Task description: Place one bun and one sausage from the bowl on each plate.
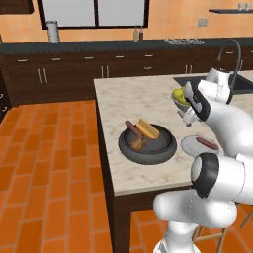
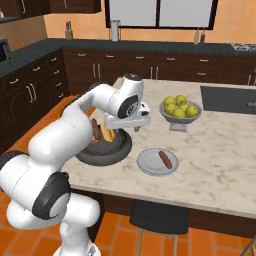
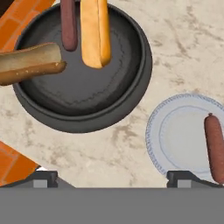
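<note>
The dark bowl (image 3: 83,113) holds a tan-orange bun (image 3: 95,30), a reddish-brown sausage (image 3: 68,24) beside it, and a second, browner bun (image 3: 30,63) leaning over the rim. To its right, the pale plate (image 3: 175,131) carries one sausage (image 3: 215,148). My gripper (image 3: 113,178) hangs open and empty above the counter, between bowl and plate, touching neither. In the left base view the bowl (image 1: 147,148) sits left of the plate (image 1: 190,146), with my hand above them. The dark blue-grey plate is out of view.
A grey pedestal bowl of yellow-green fruit (image 2: 180,111) stands behind the plate on the marble island (image 2: 220,150). A sink (image 2: 227,99) lies at the far right. The island's near edge drops to an orange tiled floor (image 1: 49,163).
</note>
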